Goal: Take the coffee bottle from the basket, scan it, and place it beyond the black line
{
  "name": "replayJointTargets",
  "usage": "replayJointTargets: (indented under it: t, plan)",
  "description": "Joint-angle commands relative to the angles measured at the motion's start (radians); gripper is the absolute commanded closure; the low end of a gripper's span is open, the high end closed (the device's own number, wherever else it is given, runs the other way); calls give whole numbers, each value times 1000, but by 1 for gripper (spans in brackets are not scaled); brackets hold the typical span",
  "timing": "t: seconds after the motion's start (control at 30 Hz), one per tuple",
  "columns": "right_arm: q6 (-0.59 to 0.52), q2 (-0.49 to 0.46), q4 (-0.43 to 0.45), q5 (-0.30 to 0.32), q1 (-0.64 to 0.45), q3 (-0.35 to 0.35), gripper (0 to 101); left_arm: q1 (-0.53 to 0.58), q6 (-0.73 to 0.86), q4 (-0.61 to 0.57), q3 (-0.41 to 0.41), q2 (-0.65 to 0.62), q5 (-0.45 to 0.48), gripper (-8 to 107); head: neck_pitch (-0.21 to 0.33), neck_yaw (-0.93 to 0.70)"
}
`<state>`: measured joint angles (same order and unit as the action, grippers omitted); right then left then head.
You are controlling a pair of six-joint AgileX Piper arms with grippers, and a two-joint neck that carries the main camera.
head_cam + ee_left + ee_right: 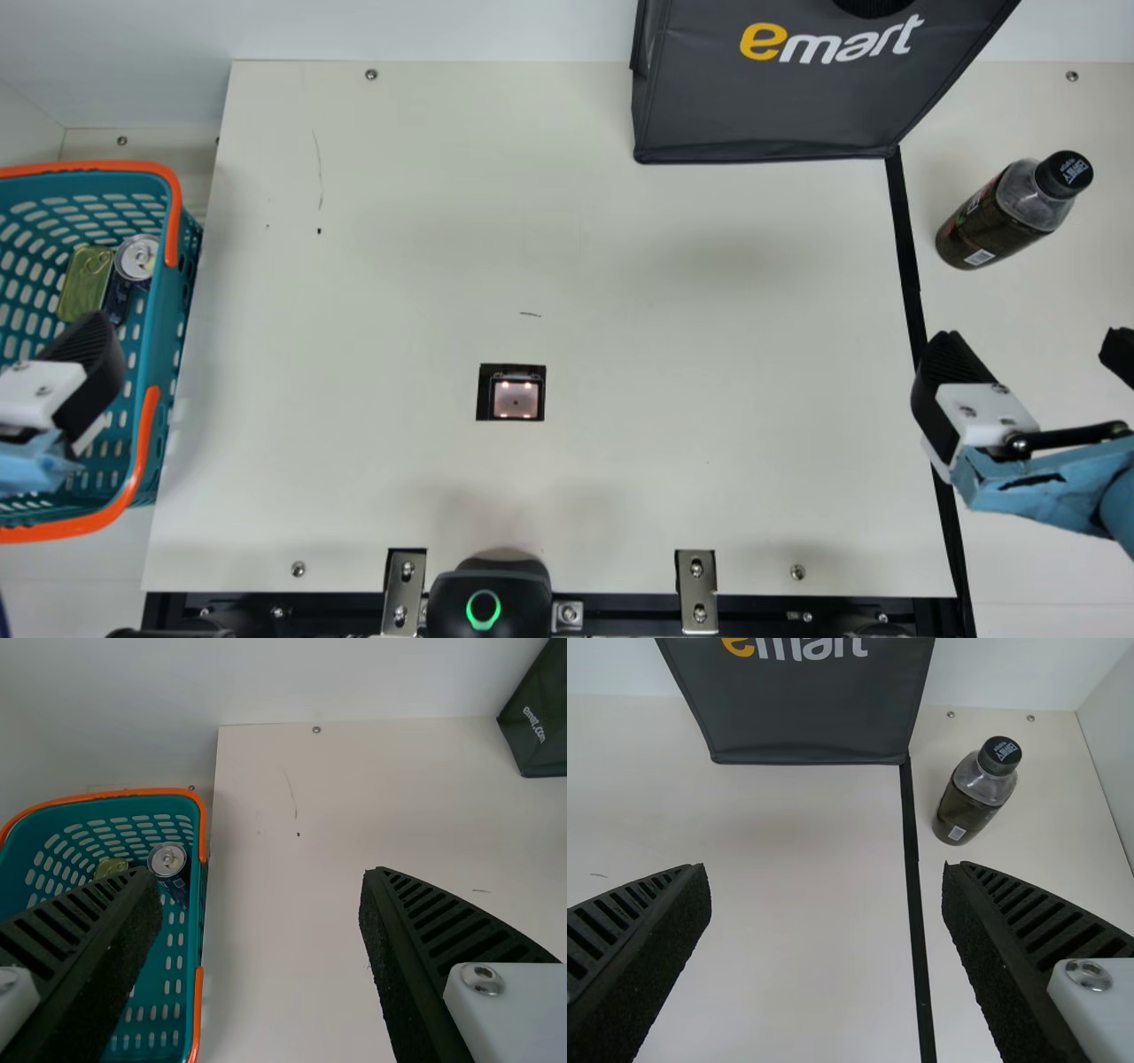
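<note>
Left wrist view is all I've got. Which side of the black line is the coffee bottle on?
Observer: Beyond it. In the main view the coffee bottle is past the black line, on the side away from the basket.
Operator: Standing or lying?
Observer: Standing upright, cap on top; the right wrist view agrees.
Operator: Is the right tool holding it?
Observer: No. The right tool is open with nothing between its fingers.

Yellow/wht lettering [830,42] on bag [762,111]; cap print [1074,168], barcode [979,257] on btl [1001,213].
</note>
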<state>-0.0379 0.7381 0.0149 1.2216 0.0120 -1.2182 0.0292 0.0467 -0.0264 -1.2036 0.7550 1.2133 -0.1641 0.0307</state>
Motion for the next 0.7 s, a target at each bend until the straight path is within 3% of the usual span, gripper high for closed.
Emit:
replayJointTargets:
  t: [0.0,0.67]
  plan:
    - [0,0,0,0,0,0,10,0,0,0,0,0,0,9,26,-3]
    - [0,0,0,0,0,0,10,0,0,0,0,0,0,9,26,-3]
